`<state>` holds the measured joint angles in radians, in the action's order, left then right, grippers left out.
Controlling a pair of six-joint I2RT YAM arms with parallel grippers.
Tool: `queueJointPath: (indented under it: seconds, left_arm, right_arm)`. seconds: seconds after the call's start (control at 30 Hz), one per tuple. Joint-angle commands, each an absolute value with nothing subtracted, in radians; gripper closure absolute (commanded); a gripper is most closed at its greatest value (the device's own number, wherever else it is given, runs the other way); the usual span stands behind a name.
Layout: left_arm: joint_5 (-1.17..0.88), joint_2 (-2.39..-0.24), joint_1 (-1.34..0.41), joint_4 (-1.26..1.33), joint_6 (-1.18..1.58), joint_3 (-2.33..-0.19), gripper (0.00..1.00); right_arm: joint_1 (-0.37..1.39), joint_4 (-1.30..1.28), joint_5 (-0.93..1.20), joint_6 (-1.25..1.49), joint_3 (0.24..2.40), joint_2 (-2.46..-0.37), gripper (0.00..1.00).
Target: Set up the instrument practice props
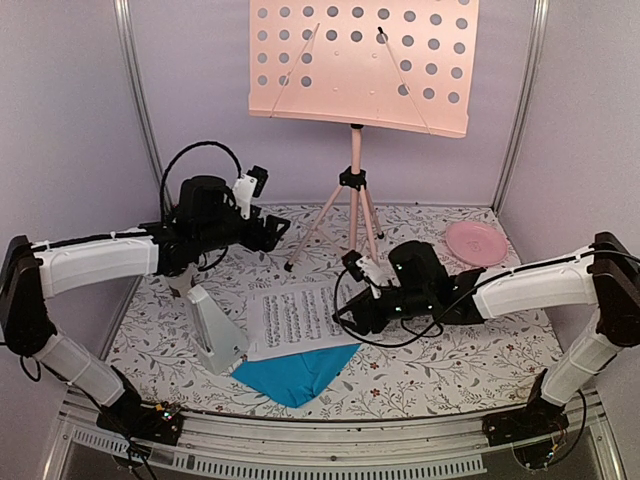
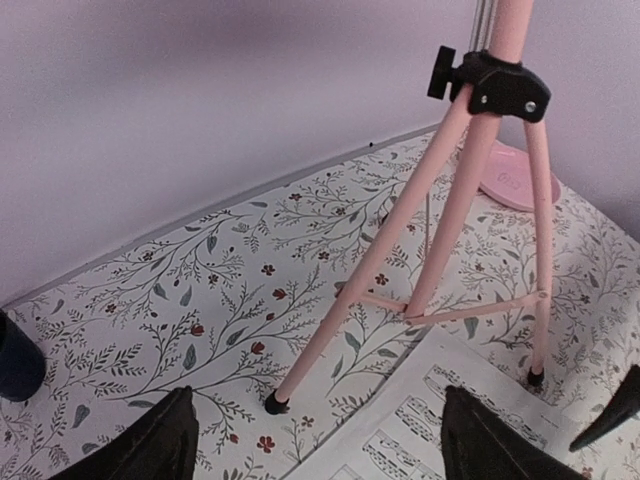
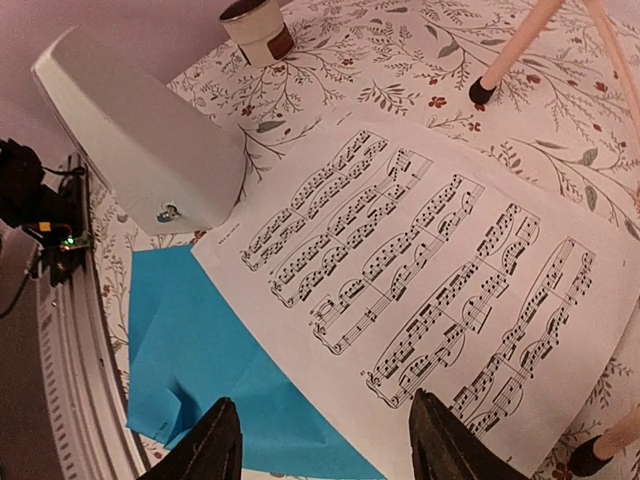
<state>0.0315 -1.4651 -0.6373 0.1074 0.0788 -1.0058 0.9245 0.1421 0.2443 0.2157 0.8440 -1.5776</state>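
Loading the stand, step in hand: judged as the approach to lift the white sheet of music [image 1: 300, 318]; neither sheet is on the pink tripod music stand [image 1: 352, 170] yet.
Stand position: upright at the middle of the desk's [image 1: 450, 350] far edge, with the hole-punched tray [image 1: 360, 65] bare.
White sheet position: flat, midway along the near edge, overlapping the bright blue sheet [image 1: 295, 378] beneath it.
Metronome position: the white pyramid-shaped metronome [image 1: 215, 335] sits toward the near-left corner, just beside both sheets.
Right claw [image 3: 330, 440]: released and empty, hovering where the white sheet's edge crosses the blue one. The arm reaches in low from the right edge.
Left claw [image 2: 320, 450]: released and empty, held above the desk and aimed at the tripod legs. The arm is folded in from the left edge.
Next move requirement: a flat sheet offers little to pinch. The right claw probably needs to descend on a free margin and close on one layer only.
Other items: the dark blue cup [image 2: 15, 360] is toward the far-left corner and the round pink plate [image 1: 475, 242] is by the far-right corner.
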Motion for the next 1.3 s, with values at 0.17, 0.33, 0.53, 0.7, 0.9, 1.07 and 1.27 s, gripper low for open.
queueJointPath:
  seconds: [0.17,0.33,0.53,0.7,0.9,1.07,1.27]
  left_arm:
    - [-0.052,-1.402,-0.577,0.079,0.119,-1.0,0.14]
    - [-0.039,-1.354,-0.571,0.105,0.131,-0.959,0.14]
    - [-0.04,-1.325,-0.571,0.115,0.135,-0.938,0.13]
    - [-0.039,-1.31,-0.569,0.122,0.132,-0.926,0.13]
    - [-0.044,-1.304,-0.568,0.137,0.127,-0.912,0.13]
    - [-0.045,-1.298,-0.568,0.14,0.12,-0.904,0.13]
    - [-0.055,-1.302,-0.565,0.155,0.121,-0.901,0.13]
  right_arm:
    - [1.125,0.014,-0.153,-0.157,1.024,-1.79,0.4]
    - [1.188,0.002,-0.227,-0.201,1.104,-1.892,0.41]
    - [1.242,-0.042,-0.388,-0.252,1.231,-2.045,0.43]
    - [1.269,-0.05,-0.427,-0.265,1.28,-2.092,0.44]
    - [1.33,-0.039,-0.546,-0.365,1.292,-2.147,0.44]
    - [1.355,0.023,-0.596,-0.421,1.225,-2.119,0.44]
    - [1.359,0.171,-0.734,-0.582,1.202,-2.202,0.52]
